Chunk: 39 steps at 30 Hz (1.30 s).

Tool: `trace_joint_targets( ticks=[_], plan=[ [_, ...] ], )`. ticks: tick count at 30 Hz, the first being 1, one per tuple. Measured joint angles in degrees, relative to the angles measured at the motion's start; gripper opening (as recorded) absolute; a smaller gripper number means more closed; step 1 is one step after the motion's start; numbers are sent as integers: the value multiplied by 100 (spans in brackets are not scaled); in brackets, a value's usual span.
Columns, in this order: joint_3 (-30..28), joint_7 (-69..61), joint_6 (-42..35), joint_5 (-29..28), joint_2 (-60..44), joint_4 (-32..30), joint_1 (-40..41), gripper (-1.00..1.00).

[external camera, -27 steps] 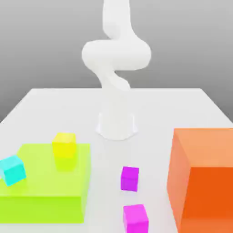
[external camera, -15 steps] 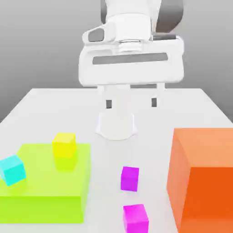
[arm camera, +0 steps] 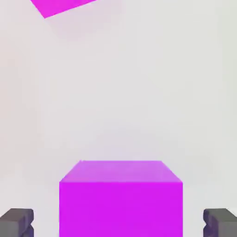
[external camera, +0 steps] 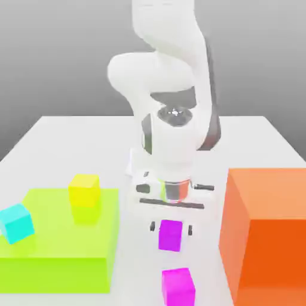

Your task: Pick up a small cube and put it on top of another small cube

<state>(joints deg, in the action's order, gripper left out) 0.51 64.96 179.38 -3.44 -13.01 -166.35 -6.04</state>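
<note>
A small magenta cube [external camera: 171, 234] rests on the white table in the middle of the exterior view. My gripper [external camera: 171, 228] has come down over it, open, with one finger on each side of the cube and a gap to both faces. In the hand view this cube [arm camera: 121, 198] sits between the two dark fingertips [arm camera: 17, 222]. A second small magenta cube [external camera: 178, 286] lies nearer the front edge, and its corner [arm camera: 60, 6] shows in the hand view.
A flat lime-green block [external camera: 60, 239] at the exterior view's left carries a yellow cube [external camera: 83, 191] and a cyan cube [external camera: 17, 223]. A tall orange block [external camera: 269, 236] stands close on the exterior view's right. The arm's base [external camera: 138, 164] stands behind.
The arm has swung forward and down from high above the table. The gripper now straddles the nearer-to-base magenta cube. No cube has moved.
</note>
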Motion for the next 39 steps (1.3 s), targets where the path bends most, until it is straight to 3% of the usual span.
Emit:
trace_joint_targets(
  ticks=[6,14,29,31,35,36,39],
  plan=[
    [-9,22,5,-27,-1,1,-5,-100],
    [127,-265,-1250,368,1514,-262,18,-100],
    [-1611,-3080,-4858,-738,4624,276,1767,-100],
    [-1729,-3253,-4794,-830,4609,229,1899,-100],
    [-1864,-3331,-3937,-897,4009,-33,1940,-100],
    [-1880,-3336,-3775,-906,3894,-81,1944,100],
    [-1880,-3337,-3775,-906,3894,-81,1944,100]
  ],
)
